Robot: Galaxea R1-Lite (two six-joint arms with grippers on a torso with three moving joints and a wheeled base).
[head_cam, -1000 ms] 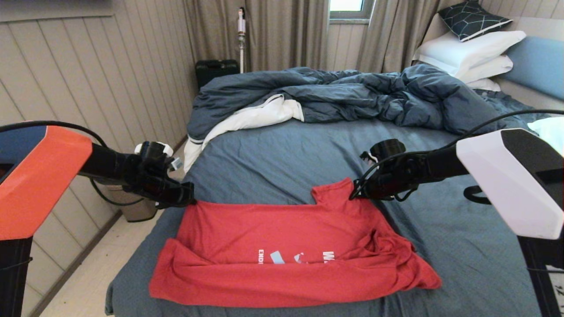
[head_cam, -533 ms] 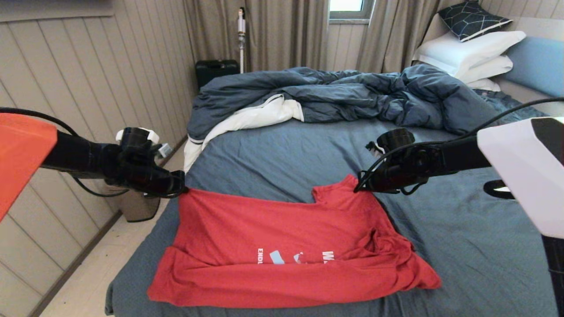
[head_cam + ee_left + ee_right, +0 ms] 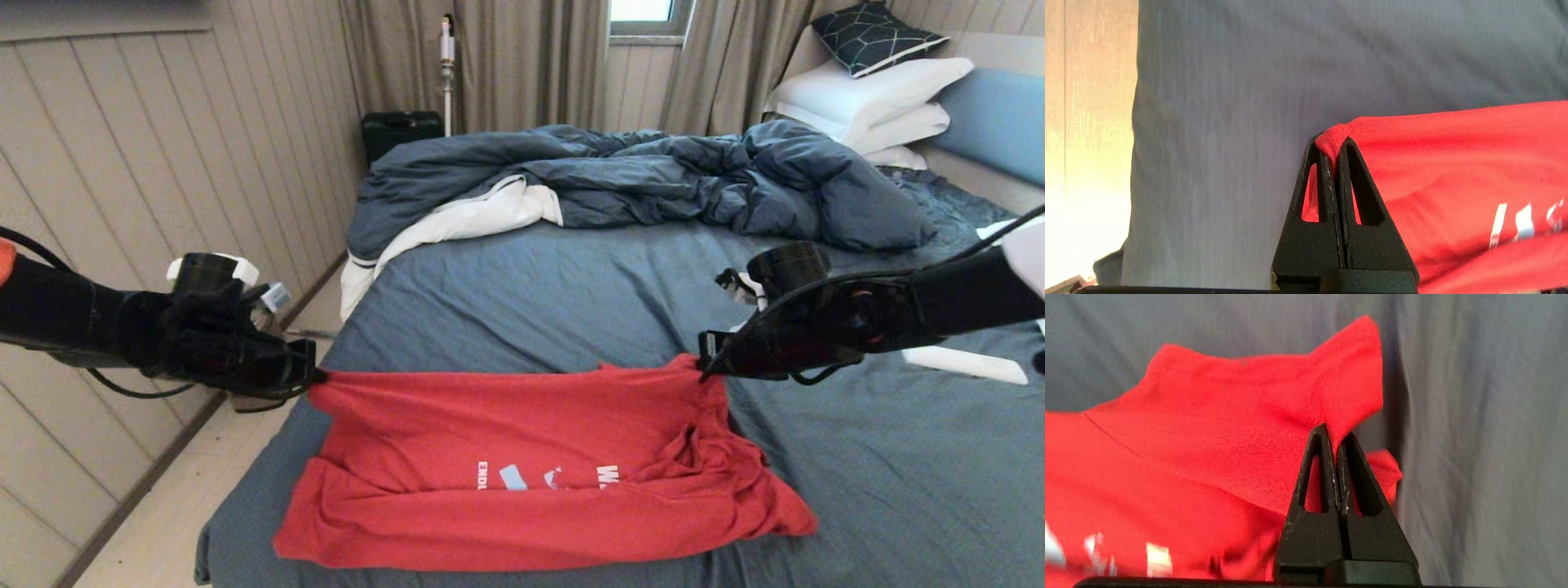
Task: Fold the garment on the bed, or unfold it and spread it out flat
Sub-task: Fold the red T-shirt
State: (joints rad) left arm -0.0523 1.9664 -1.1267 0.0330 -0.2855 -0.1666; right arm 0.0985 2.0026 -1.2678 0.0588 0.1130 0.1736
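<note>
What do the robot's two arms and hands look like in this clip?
Both forearms are black, with loose black cables looping along them. The left arm shows a sliver of orange casing at the picture's edge and a white fitting on the wrist; the right arm has white casing near the edge. The left hand and right hand each end in two black, triangular fingers with cut-out windows.
</note>
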